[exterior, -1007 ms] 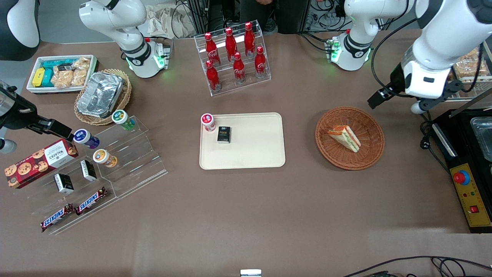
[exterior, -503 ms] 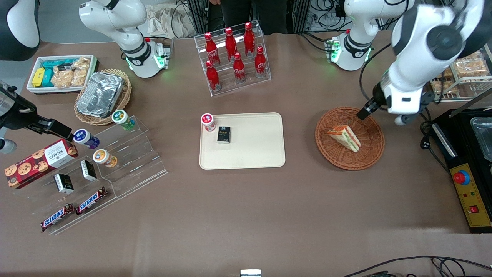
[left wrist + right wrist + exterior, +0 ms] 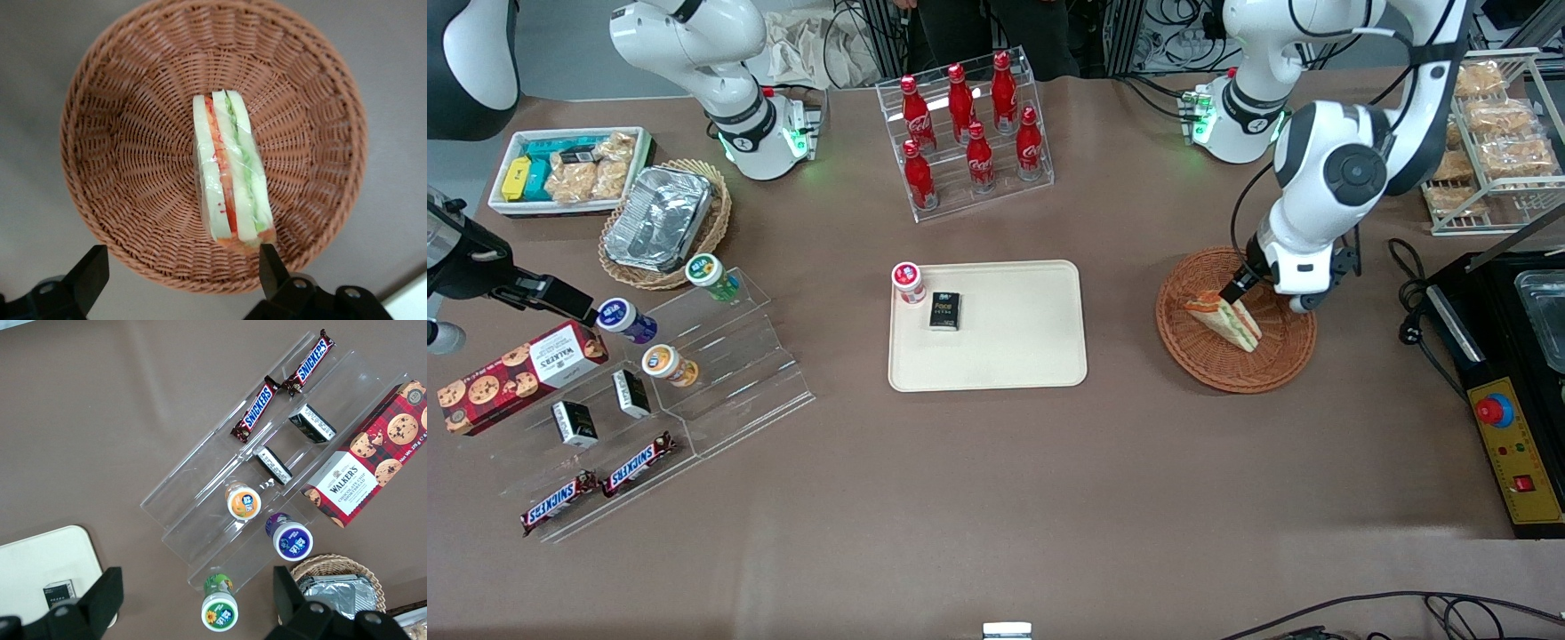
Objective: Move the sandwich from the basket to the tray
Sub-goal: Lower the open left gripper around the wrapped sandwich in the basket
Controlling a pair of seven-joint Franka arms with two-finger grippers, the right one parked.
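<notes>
Hovering: gripper (image 3: 180,277) hangs above the basket (image 3: 1285,351), wrist camera looking straight down.
Pincer state: released; 2 dark fingers (image 3: 90,273) spread wide, nothing between them.
Sandwich (image 3: 1224,318): lies in the basket, near its middle, filling edge up. Wrist view shows white bread with red and green layers under clear wrap.
Finger line-up: 1 finger sits close to the sandwich's wider end, the other out past the basket rim. Judged off-centre; grasp not yet begun.
Tray (image 3: 1049,356): well apart from the basket, toward the parked arm's end of the table. Holds a small white jar (image 3: 908,282) and a black packet (image 3: 944,310) at 1 corner; the rest is bare.
Step in hand: approach and centring over the sandwich, by my reading.
Risk 1: descending from this offset could drive a finger onto the wicker rim or onto the bread instead of beside it.
Risk 2: wrap looks slick and bread soft; closing hard may crush the wedge, closing lightly may let it slip.
Risk 3: gripping across the long axis may tilt the wedge on lift.
Risk 4: a low carry could snag the rim.
</notes>
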